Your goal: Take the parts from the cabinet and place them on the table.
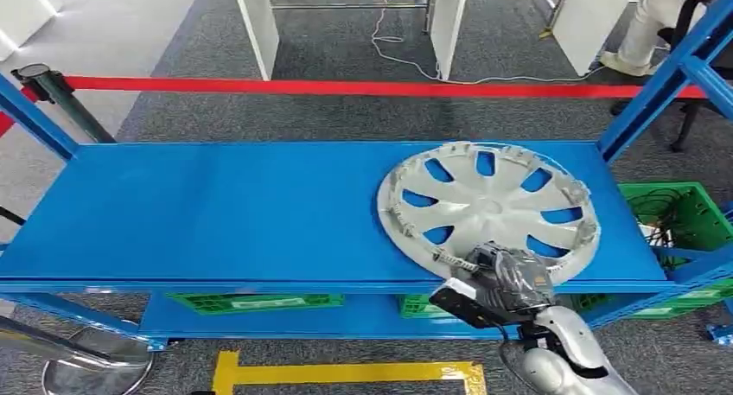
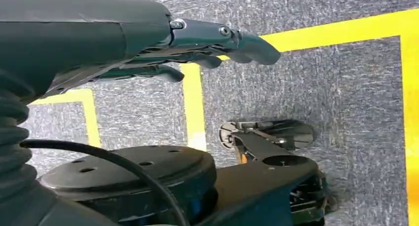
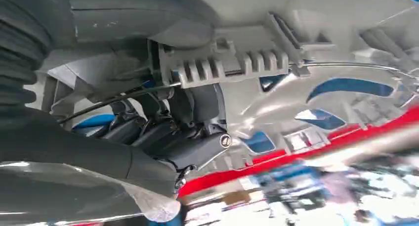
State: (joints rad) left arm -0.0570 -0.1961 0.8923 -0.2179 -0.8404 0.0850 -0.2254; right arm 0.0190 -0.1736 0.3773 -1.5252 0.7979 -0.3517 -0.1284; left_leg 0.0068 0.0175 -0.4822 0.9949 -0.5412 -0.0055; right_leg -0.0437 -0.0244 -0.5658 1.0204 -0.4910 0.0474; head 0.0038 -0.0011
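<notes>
Hubcap (image 1: pixel 489 207) is seen lying on the blue shelf (image 1: pixel 216 213), toward its right end, with the near rim at the shelf's front edge. It is judged to be thin moulded plastic: light, fairly stiff across the disc but springy at the rim, with a smooth face likely to slip. Spoke cutouts show blue shelf through them. Small clips and a wire ring are seen on the upturned back in the right wrist view; these are judged snappable, so squeezing there should be avoided.

Right hand (image 1: pixel 506 283) is placed at the near rim; in the right wrist view dark fingers (image 3: pixel 163 137) are curled under the hubcap's edge (image 3: pixel 222 63) with the thumb side over it, so the rim is taken to be gripped. The rim is judged the best hold, since the centre offers nothing to grasp. A one-sided hold on a wide disc may let it droop or twist, so it should be kept level when lifted.

Left hand (image 2: pixel 163 53) is hung over grey carpet with yellow tape lines (image 2: pixel 193 107), fingers loosely extended and apart, nothing held.

A red barrier strap (image 1: pixel 346 87) and green crates (image 1: pixel 683 213) are noted around the shelf.
</notes>
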